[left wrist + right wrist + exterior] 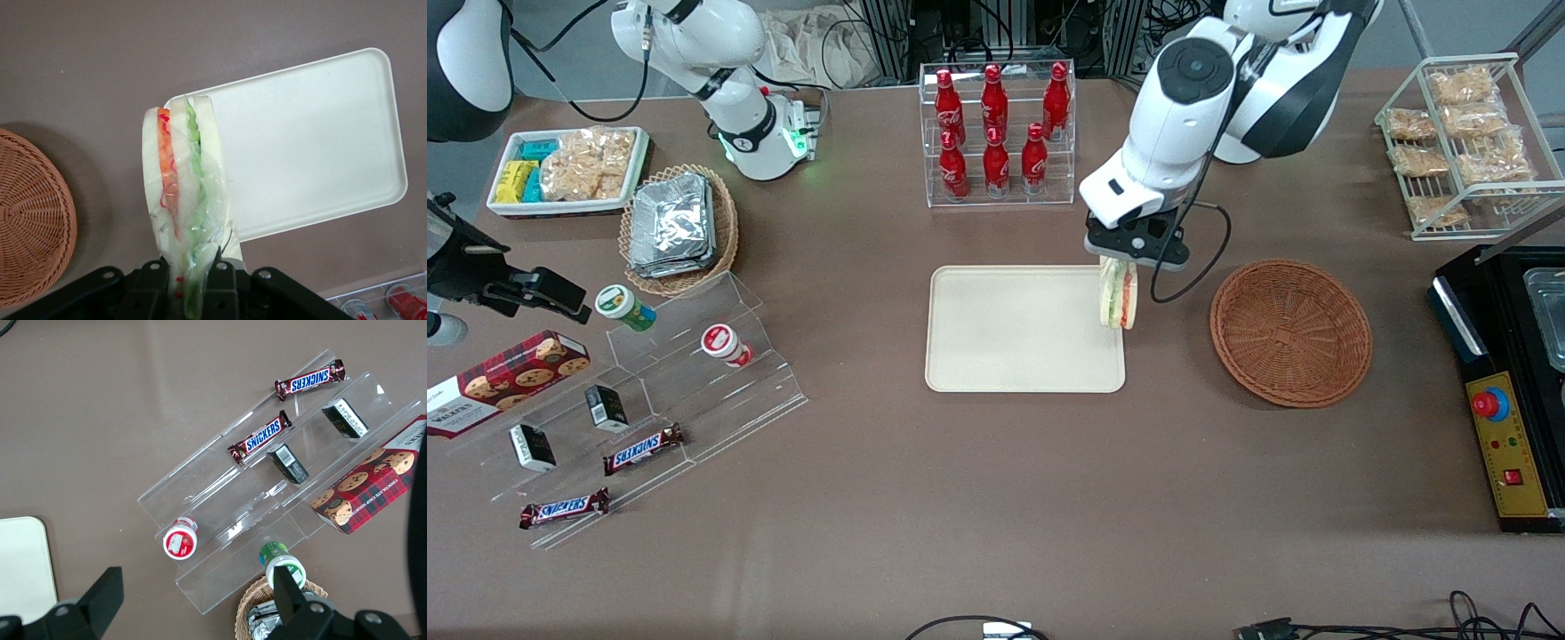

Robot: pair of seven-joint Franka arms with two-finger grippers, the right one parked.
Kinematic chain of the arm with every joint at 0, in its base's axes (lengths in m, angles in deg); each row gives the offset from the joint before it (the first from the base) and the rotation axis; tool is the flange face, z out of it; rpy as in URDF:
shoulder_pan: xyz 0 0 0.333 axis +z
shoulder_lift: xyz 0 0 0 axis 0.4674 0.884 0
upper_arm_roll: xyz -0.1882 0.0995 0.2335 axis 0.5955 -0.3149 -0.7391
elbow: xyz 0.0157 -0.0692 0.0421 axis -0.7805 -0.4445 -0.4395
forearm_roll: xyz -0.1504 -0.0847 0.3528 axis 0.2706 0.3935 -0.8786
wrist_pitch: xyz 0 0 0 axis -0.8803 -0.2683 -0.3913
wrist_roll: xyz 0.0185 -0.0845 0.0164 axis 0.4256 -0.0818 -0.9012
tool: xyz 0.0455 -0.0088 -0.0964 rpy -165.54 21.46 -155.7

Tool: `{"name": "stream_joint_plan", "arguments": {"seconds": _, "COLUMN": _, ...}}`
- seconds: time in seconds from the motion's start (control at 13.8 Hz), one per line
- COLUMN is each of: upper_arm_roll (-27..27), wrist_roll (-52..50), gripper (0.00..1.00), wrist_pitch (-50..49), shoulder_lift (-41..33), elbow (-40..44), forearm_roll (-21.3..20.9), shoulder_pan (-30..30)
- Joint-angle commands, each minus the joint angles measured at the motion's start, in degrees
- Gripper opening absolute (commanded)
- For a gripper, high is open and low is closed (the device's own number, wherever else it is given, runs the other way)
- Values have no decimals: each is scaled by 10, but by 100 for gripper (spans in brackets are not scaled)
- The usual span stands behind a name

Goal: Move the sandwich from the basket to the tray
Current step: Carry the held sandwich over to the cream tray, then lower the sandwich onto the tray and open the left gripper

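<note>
Sandwich [1118, 293] hangs from the gripper [1120, 260], clamped by its narrow end between the two fingers [155, 283], which are closed down to the thickness of the wedge. Long edge points away from the wrist; red, orange and green layers show edge-on through the clear wrap. It is off the table, touching nothing but the fingers.

Just under the gripper: the edge of the tray [1014, 373] nearest the working arm's end of the table. In the wrist view the sandwich overlaps one rounded corner of the tray [320, 147], partly over tray, partly over bare brown table [996, 498].

Basket [1290, 332] sits on the table beside the gripper, toward the working arm's end, apart from the tray. Nothing shows inside it in the front view. Wrist view catches only one curved side of the basket [30, 220].

Farther from the front camera than the gripper: a clear rack of red bottles [996, 124].
</note>
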Motion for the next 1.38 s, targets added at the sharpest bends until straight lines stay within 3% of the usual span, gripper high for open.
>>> {"name": "stream_joint_plan", "arguments": {"seconds": 0.0, "upper_arm_roll": 12, "wrist_roll": -58, "gripper": 0, "wrist_pitch": 21, "shoulder_lift": 69, "elbow": 19, "forearm_roll": -42, "shoulder_pan": -12}}
{"name": "stream_joint_plan", "arguments": {"seconds": 0.22, "upper_arm_roll": 12, "wrist_roll": -132, "gripper": 0, "wrist_pitch": 34, "shoulder_lift": 130, "elbow": 17, "forearm_roll": -132, "shoulder_pan": -45}}
{"name": "stream_joint_plan", "arguments": {"seconds": 0.43, "upper_arm_roll": 12, "wrist_roll": -171, "gripper": 0, "wrist_pitch": 58, "shoulder_lift": 183, "elbow": 17, "forearm_roll": -183, "shoulder_pan": -54}}
{"name": "stream_joint_plan", "arguments": {"seconds": 0.8, "upper_arm_roll": 11, "wrist_roll": -226, "gripper": 0, "wrist_pitch": 88, "shoulder_lift": 233, "elbow": 5, "forearm_roll": -249, "shoulder_pan": -65}}
{"name": "stream_joint_plan", "arguments": {"seconds": 1.3, "upper_arm_roll": 8, "wrist_roll": -250, "gripper": 0, "wrist_pitch": 123, "shoulder_lift": 254, "elbow": -30, "forearm_roll": -284, "shoulder_pan": -71}}
